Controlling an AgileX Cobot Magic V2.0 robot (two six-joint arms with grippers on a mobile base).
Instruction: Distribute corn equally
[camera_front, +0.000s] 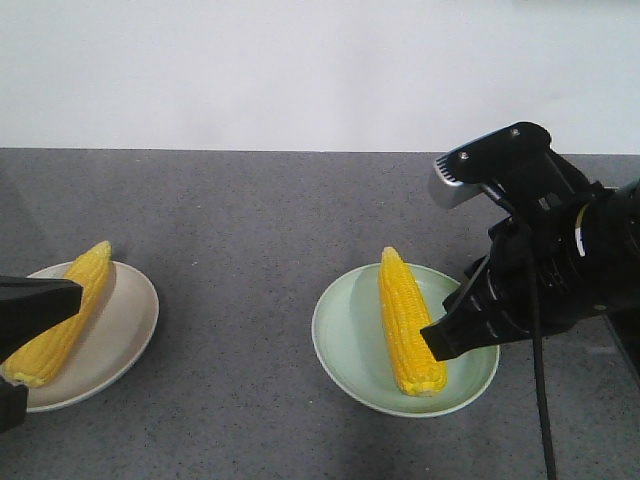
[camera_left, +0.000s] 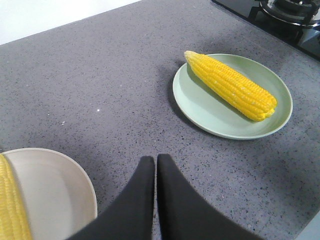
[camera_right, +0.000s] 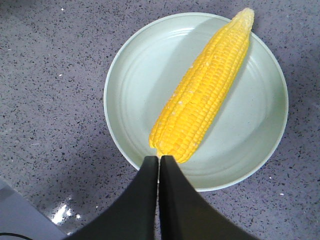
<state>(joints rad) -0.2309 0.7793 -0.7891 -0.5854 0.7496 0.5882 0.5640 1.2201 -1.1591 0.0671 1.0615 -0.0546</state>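
Near the bench's (camera_front: 250, 250) front edge, the left gripper (camera_left: 156, 162) hovers with jaws pressed together, empty, beside a cream plate (camera_front: 125, 335) holding one corn cob (camera_front: 60, 318). The right gripper (camera_right: 159, 161), jaws likewise closed on nothing, hangs at the blunt end of a second cob (camera_right: 202, 90) lying on a green plate (camera_right: 130, 90).

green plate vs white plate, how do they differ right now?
Colour: the green plate is pale mint, the white plate is off-white. Cob placement: the green plate's corn lies across its middle, while the white plate's corn lies near its left edge, overhanging the rim. Arm: the right gripper hangs over the green plate; the left gripper hangs over bare counter. Both hold one cob.
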